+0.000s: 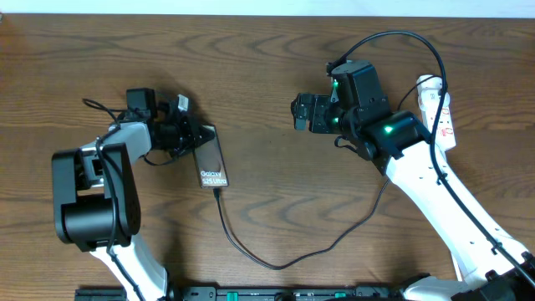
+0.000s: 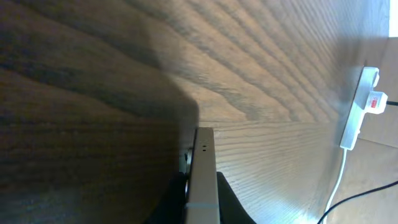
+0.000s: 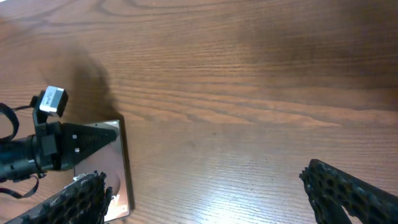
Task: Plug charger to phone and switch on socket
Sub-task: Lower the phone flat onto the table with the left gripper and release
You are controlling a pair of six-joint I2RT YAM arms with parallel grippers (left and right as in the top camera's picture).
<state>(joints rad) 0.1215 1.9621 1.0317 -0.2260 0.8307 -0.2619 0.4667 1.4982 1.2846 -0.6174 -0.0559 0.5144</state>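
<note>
brown wooden table (image 1: 276, 50): the left gripper (image 1: 197, 139) is clenched on the phone (image 1: 211, 160), seemingly to steady it, and the charger (image 1: 276, 266) reaches its lower end. the right gripper (image 1: 302, 113) hangs released mid-table, well apart from the socket (image 1: 440, 113), likely its next stop.

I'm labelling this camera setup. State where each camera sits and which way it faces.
Overhead: above the table, looking straight down; left hand, right hand, phone, charger and socket show.
Left wrist: low, facing along the table toward the socket; its own fingers grip the phone.
Right wrist: angled down across the table toward the left hand; its own open fingers frame the bottom.
Shared: all three show the phone.
</note>
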